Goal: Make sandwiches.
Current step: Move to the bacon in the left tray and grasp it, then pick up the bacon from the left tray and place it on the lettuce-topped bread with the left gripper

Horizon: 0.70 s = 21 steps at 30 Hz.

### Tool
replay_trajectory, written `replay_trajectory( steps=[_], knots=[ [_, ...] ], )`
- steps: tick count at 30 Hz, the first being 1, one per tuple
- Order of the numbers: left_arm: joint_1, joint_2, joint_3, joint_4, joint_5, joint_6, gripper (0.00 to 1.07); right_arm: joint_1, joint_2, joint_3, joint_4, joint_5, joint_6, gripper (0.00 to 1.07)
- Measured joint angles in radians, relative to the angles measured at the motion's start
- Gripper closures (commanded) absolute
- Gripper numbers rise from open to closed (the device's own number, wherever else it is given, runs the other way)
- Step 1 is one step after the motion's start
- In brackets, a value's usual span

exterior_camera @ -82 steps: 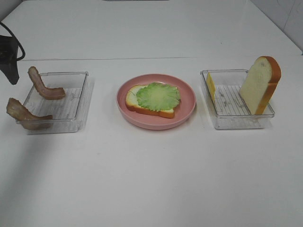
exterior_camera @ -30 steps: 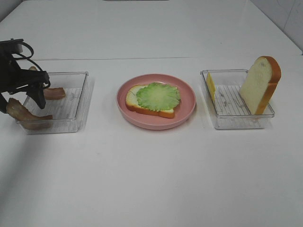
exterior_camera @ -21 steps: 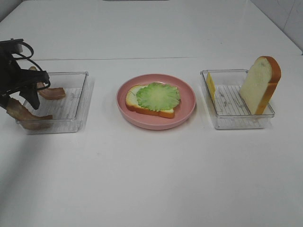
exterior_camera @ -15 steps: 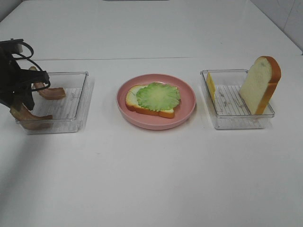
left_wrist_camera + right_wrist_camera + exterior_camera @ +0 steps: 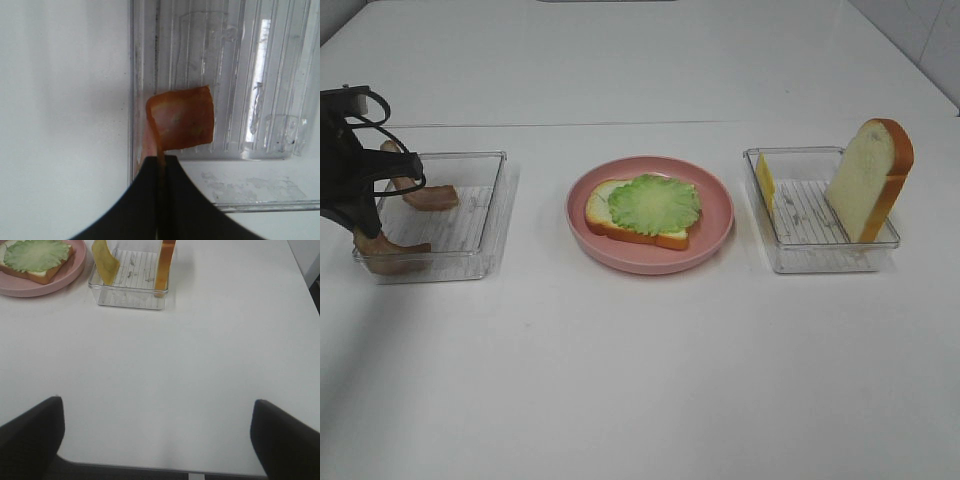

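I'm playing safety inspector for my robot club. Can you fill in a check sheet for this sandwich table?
Surface: white table, bare between the dishes.
Job's things: bread slice topped with lettuce on pink plate; near bacon strip and far bacon strip at left tray; cheese and upright bread slice in right tray.
Clutter: nothing seen.
End effectors: left end effector shut on near bacon strip; right end effector open over bare table.
Cables: black cable looped on left arm.
Surroundings: tiled wall past the far right corner.
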Motion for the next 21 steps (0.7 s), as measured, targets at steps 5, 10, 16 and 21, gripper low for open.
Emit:
replay_trajectory(
  steps=[5, 10, 16, 21],
  knots=[
    [0.0, -0.001, -0.004, -0.01, 0.007, 0.0, 1.07, 0.0, 0.0, 0.0, 0.0, 0.0, 0.0, 0.09],
    [0.0, -0.023, -0.044, -0.039, 0.029, 0.0, 1.07, 0.0, 0.0, 0.0, 0.0, 0.0, 0.0, 0.09],
    [-0.008, -0.059, -0.134, -0.093, 0.064, 0.0, 1.07, 0.0, 0.0, 0.0, 0.0, 0.0, 0.0, 0.09],
    [-0.052, -0.06, -0.229, -0.126, 0.11, 0.0, 1.07, 0.0, 0.0, 0.0, 0.0, 0.0, 0.0, 0.09]
  ],
)
